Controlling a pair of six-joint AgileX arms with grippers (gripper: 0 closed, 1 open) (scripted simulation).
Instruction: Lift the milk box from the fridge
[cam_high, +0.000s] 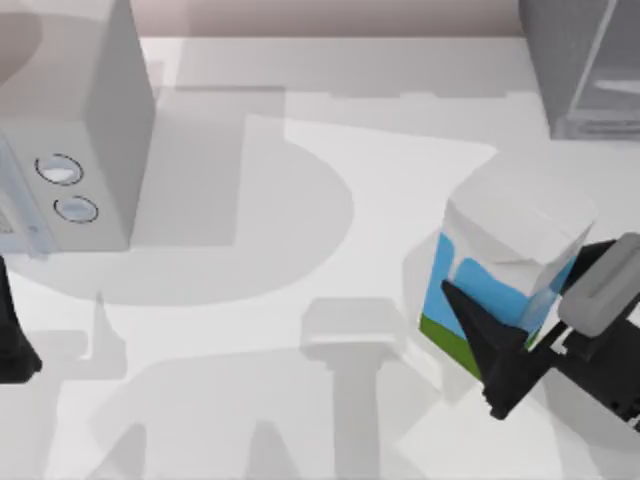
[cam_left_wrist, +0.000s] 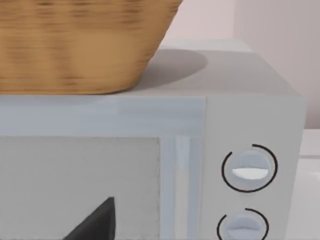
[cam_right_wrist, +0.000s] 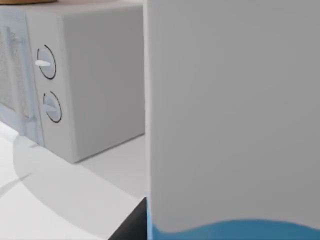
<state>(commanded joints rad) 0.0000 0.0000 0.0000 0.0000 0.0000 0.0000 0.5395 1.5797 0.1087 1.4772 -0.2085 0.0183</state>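
The milk box (cam_high: 510, 225), white on top with blue sides and a green strip, hangs tilted at the table's right, raised toward the camera. My right gripper (cam_high: 520, 272) is shut on it, one black finger (cam_high: 470, 315) on its near blue side and the other behind its far side. In the right wrist view the milk box (cam_right_wrist: 230, 115) stands very close, with a dark fingertip (cam_right_wrist: 131, 226) at its lower edge. The fridge (cam_high: 580, 60), dark grey with a pale panel, stands at the back right corner, apart from the box. My left arm (cam_high: 12, 335) is parked at the left edge.
A light grey box with two round dials (cam_high: 90, 150) stands at the back left; its dials (cam_left_wrist: 249, 169) face the left wrist camera. A woven basket (cam_left_wrist: 75, 45) sits on top of it. Open white tabletop (cam_high: 300, 300) lies between it and the milk box.
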